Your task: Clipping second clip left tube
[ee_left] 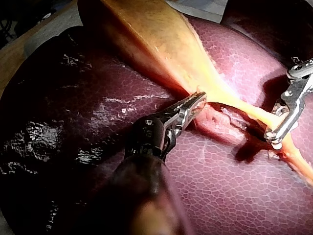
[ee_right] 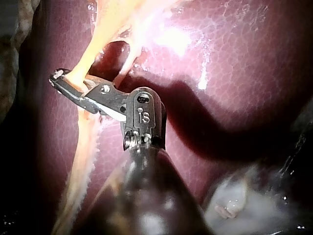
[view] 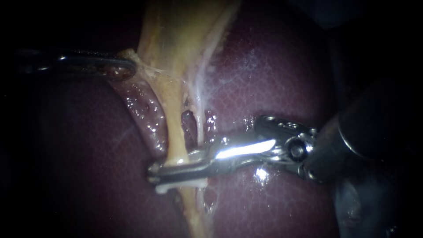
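Yellow left tube (view: 175, 132) lies on liver (view: 273, 88), crossed low down by right instrument (view: 155, 176) — end effector clamped across it, probable clip (view: 176, 186) showing white underneath. Left instrument (view: 131, 69) end effector clamped on gallbladder (view: 176, 35) edge. Judged: clip being closed — release and withdrawal left.

Light is pooling on the central liver (view: 273, 79) while the endoscope view's edges are sinking into black and glare is flashing off the right instrument (view: 156, 173).
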